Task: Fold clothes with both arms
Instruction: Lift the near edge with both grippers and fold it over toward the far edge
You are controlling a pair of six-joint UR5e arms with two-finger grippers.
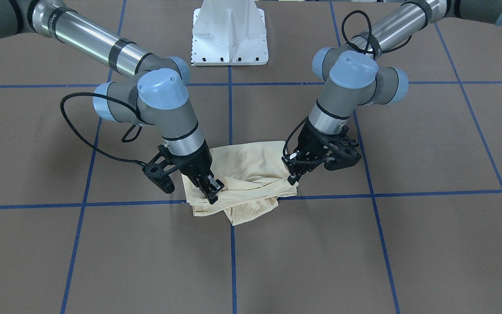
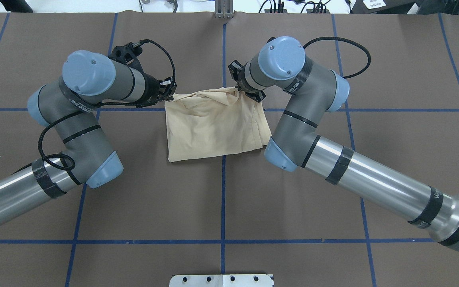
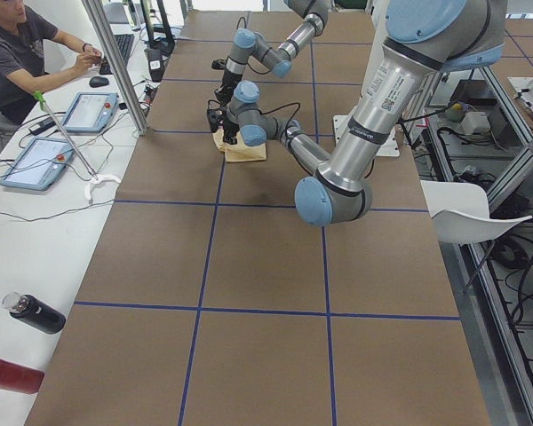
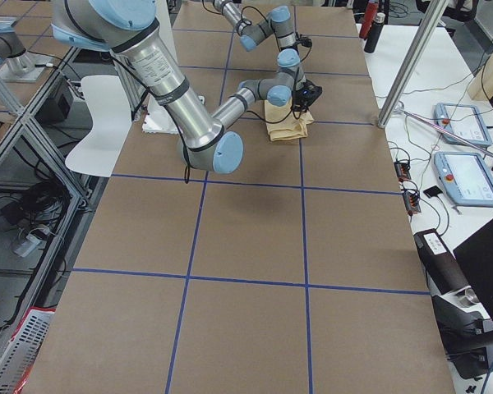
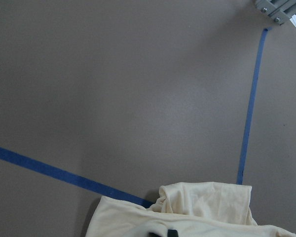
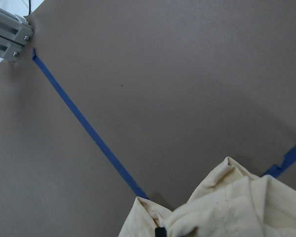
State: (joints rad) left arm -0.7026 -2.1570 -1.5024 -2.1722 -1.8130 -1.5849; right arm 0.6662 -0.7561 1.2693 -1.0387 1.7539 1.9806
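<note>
On the brown table [image 1: 408,261], straight out in front of the white base [image 1: 230,32], lies the pale yellow shirt [image 1: 246,170]. It is folded into a small, thick square with a few soft bumps. It sits on the blue tape line [image 1: 230,109] that runs away from the white base, right where that line meets a cross line. The shirt is well apart from the white base.

Both arms reach out past the white base and bend down to the shirt's edge that is farthest from it. The left arm [image 1: 347,87] brings the left gripper [image 1: 293,178] to one far corner. Its jaws are pinched tight on the cloth there. The right arm [image 1: 164,100] brings the right gripper [image 1: 211,192] to the other far corner. Its jaws are also squeezed together with a bit of cloth between them (the cloth bunches up a little at that spot). The two wrist cameras each show only a raised bit of the shirt at the bottom of the picture, with bare table beyond.

Far off to one side of the white base, a person [image 3: 18,53] sits at a white desk.
</note>
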